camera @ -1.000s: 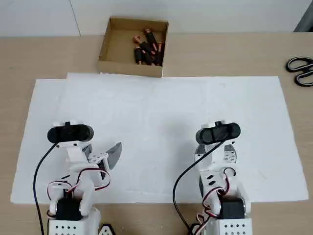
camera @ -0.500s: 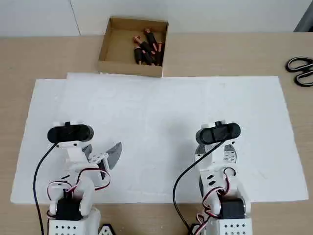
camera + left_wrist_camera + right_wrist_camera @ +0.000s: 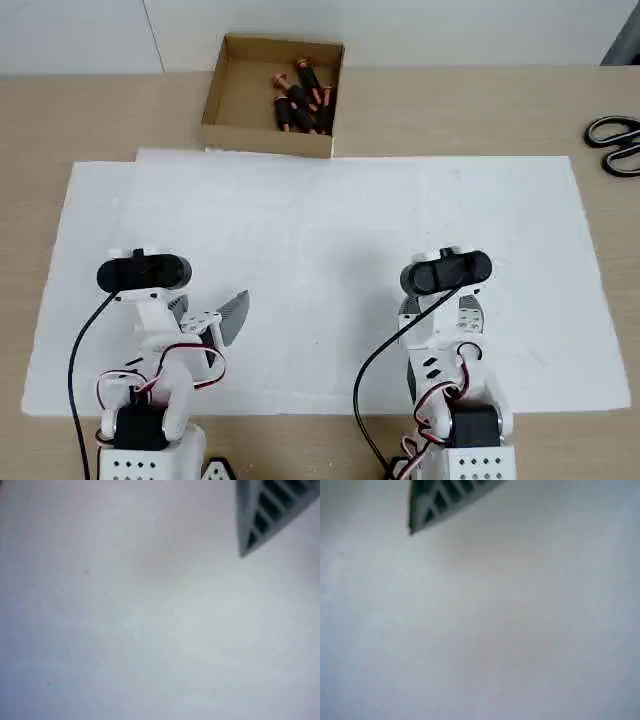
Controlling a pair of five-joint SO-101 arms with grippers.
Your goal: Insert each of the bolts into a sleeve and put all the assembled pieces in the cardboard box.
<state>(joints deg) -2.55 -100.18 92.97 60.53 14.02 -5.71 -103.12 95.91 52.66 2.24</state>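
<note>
The cardboard box (image 3: 228, 95) stands at the back of the table, left of centre. Several assembled pieces (image 3: 301, 98), dark sleeves with copper-coloured bolts, lie heaped in its right half. Both arms sit folded back at the front edge, far from the box. My left gripper (image 3: 226, 316) hangs low over the white sheet with one grey finger (image 3: 236, 313) splayed out, open and holding nothing. Its fingertip (image 3: 251, 534) shows over bare paper. My right gripper (image 3: 462, 308) is open and empty, and its fingertip (image 3: 426, 516) also hovers over bare paper.
A large white paper sheet (image 3: 320, 240) covers the middle of the wooden table. A pair of scissors (image 3: 614, 143) lies at the far right edge, off the sheet.
</note>
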